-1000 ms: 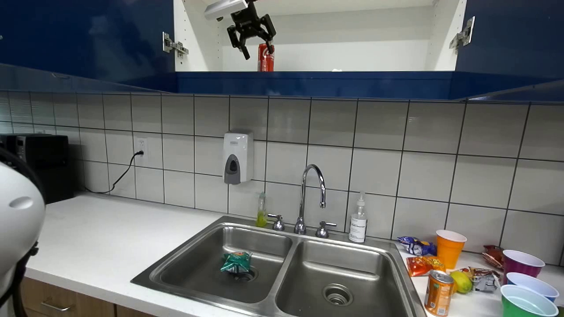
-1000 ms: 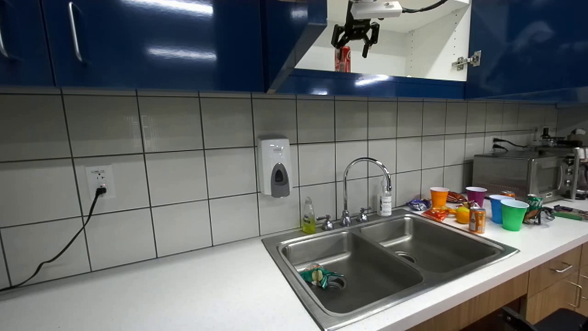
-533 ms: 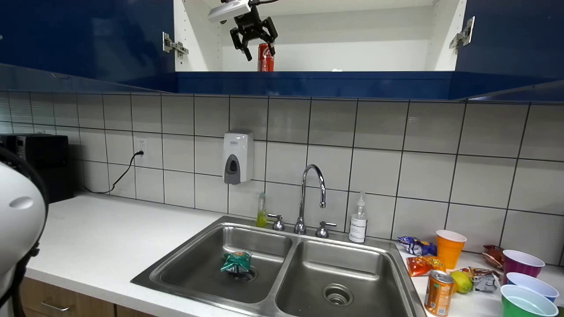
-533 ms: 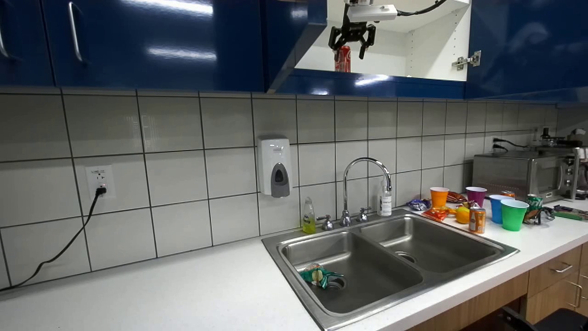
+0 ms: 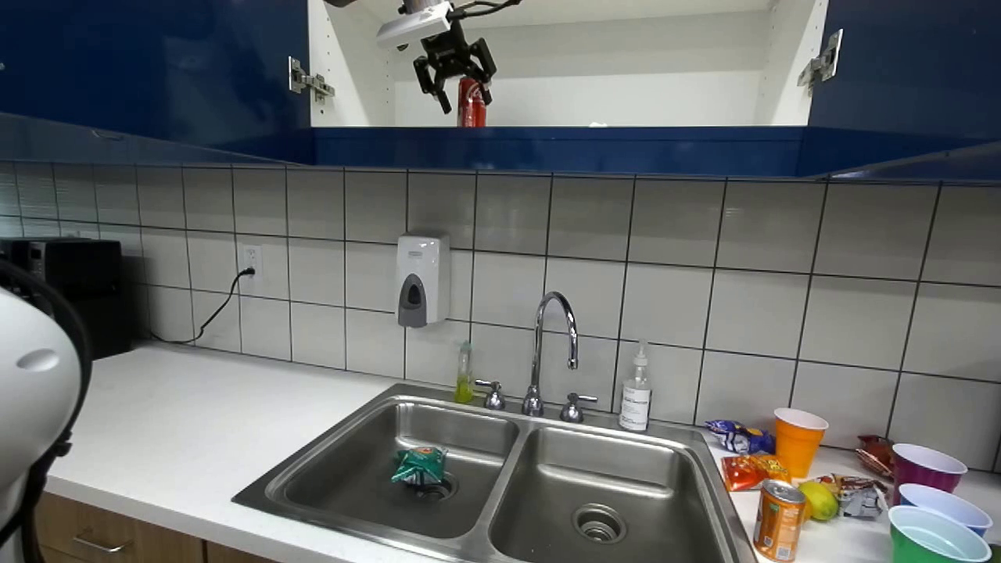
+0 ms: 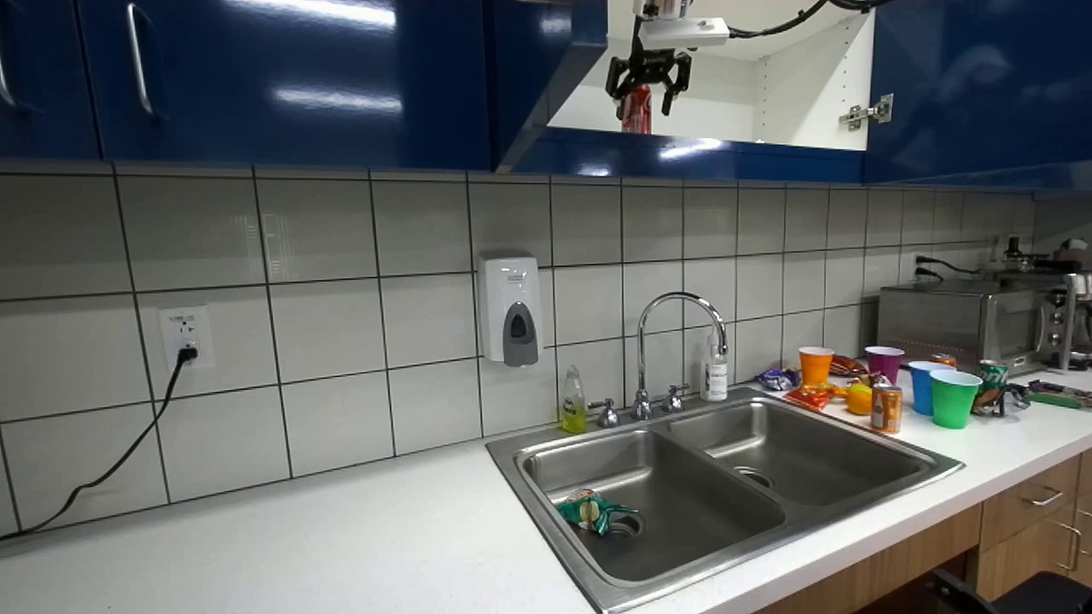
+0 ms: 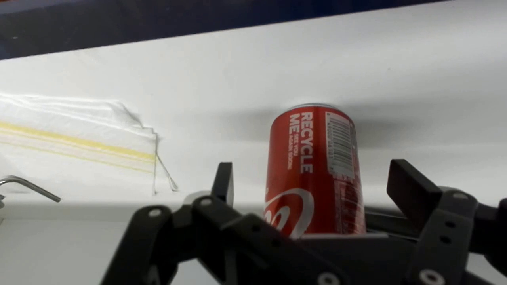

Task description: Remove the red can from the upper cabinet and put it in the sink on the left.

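looking up, i see the red cylindrical drink can point(image 7: 313, 170), white lettering down its side, standing upright in the open upper cabinet point(image 5: 626, 55), glossy dark blue outside and white within. the black jaws point downward, spread wide; in the wrist view the can stands between their two tips with a gap showing on each side, its near end hidden behind their base. in both exterior views the tips hang lower than the can's top, and one tip overlaps its edge. down below, the rectangular stainless-steel sink basin point(image 5: 344, 489) on the left holds a crumpled green packet point(image 5: 420, 467).
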Controlling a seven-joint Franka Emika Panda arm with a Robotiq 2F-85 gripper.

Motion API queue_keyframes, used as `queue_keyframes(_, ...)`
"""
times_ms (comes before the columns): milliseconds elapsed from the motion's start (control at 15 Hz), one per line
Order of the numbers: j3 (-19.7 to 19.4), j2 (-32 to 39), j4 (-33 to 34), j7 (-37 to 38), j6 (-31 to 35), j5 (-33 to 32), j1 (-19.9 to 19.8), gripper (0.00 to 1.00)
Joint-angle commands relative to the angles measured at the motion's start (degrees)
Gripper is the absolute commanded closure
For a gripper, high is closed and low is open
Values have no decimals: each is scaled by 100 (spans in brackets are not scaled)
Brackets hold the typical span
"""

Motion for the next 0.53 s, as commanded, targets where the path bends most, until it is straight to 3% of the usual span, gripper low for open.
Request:
queue_keyframes(0, -5, 202, 346, 46, -180, -106, 18, 0)
queue_keyframes(467, -11, 321, 473, 78, -159, -115, 22, 0)
